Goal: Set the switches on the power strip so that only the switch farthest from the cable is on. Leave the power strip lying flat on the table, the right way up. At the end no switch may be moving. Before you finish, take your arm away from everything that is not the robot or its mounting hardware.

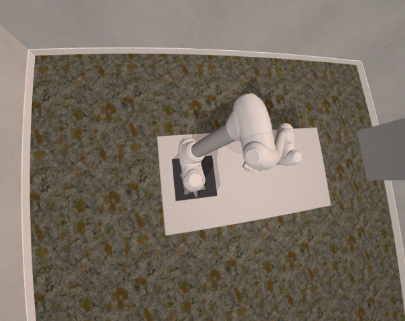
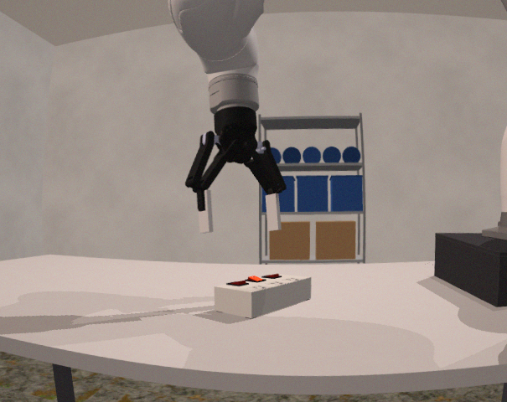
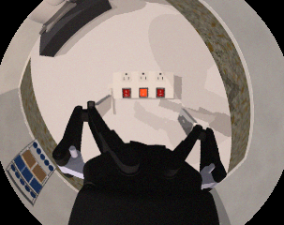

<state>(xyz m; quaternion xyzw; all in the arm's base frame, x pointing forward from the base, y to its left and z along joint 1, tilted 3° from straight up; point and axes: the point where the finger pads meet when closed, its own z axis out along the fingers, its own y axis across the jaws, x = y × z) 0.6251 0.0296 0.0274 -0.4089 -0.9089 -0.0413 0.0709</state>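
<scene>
Below open gripper (image 2: pixel 238 209), power strip (image 2: pixel 261 295)

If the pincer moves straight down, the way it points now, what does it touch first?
Probably the power strip: the open pincer hangs above it, roughly over its switches. Exact alignment is uncertain.

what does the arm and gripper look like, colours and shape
The arm is smooth and white with rounded, bulbous joints and a grey ring at the wrist. The gripper is black, with angular linkage fingers ending in flat white pads. No cables or markings are visible.
</scene>
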